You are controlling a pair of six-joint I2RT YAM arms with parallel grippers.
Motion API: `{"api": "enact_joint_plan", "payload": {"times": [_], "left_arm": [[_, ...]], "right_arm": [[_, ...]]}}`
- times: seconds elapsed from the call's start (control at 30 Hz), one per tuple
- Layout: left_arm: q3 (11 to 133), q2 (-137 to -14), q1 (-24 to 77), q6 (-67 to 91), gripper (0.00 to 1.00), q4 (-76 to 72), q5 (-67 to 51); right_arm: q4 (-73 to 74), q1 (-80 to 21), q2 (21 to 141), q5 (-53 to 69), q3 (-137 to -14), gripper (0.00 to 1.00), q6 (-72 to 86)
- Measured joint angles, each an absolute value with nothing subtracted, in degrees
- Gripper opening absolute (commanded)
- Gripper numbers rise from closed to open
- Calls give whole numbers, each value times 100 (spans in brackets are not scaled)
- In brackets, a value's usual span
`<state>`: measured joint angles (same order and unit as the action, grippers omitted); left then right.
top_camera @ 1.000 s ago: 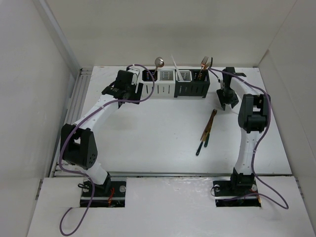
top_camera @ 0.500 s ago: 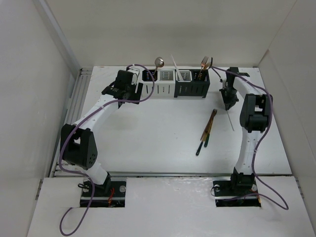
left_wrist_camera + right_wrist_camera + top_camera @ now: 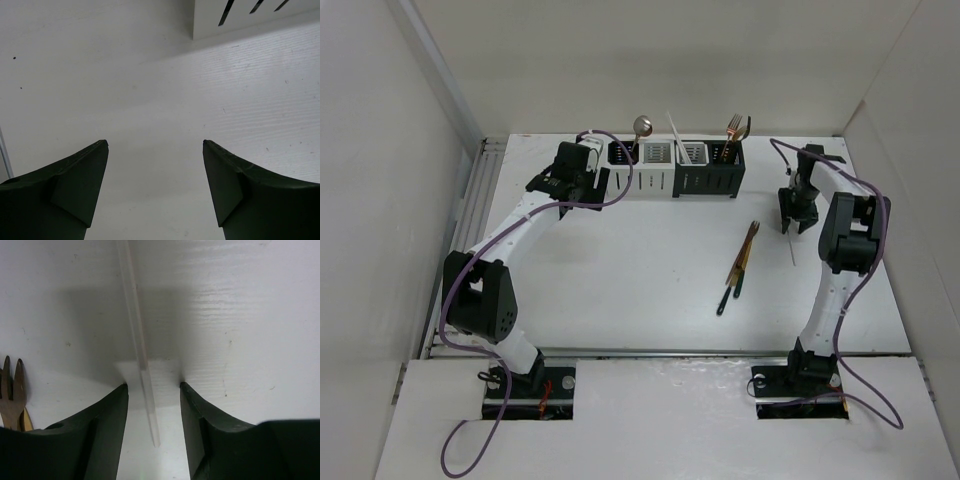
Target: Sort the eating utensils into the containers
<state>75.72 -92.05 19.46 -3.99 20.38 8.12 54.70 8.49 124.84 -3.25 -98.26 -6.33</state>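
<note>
Closing on the pale chopstick (image 3: 136, 315) is the step in hand, as I judge it. The chopstick lies flat on the desk (image 3: 650, 260) toward 3 o'clock, well apart from the containers (image 3: 676, 166) at 12 o'clock. The right fingers (image 3: 107, 415) stand apart, one on each side of it, and nothing is clamped.

In the right wrist view the stick runs from 12 to 6 o'clock and sits a little nearer the 9 o'clock finger. It would be good to centre it first, then bring the tips down to the desk before closing, because so thin a stick can easily roll or slip out. Copper-coloured fork tines (image 3: 12, 390) lie near at 9 o'clock; keep away from them.

The left fingers (image 3: 80, 175) are also apart, holding nothing, over bare desk near the 9 o'clock end of the containers.
</note>
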Motion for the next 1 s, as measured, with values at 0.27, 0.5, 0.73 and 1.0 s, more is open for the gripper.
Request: {"api": "enact_joint_plan", "payload": {"times": [0.27, 0.5, 0.73, 1.0], "left_arm": [[7572, -9194, 1946, -399, 74, 2036, 803], [7572, -9194, 1946, -399, 74, 2034, 803], [7572, -9111, 1946, -399, 74, 2032, 799], [7572, -9017, 1946, -399, 74, 2036, 799]], "right_arm": [[5717, 764, 12606, -353, -9994, 18, -462], [5848, 681, 12689, -561, -10110, 0, -401], [5459, 639, 12167, -972, -9502, 0, -331], [4278, 532, 9686, -1057, -9498, 0, -102]]}}
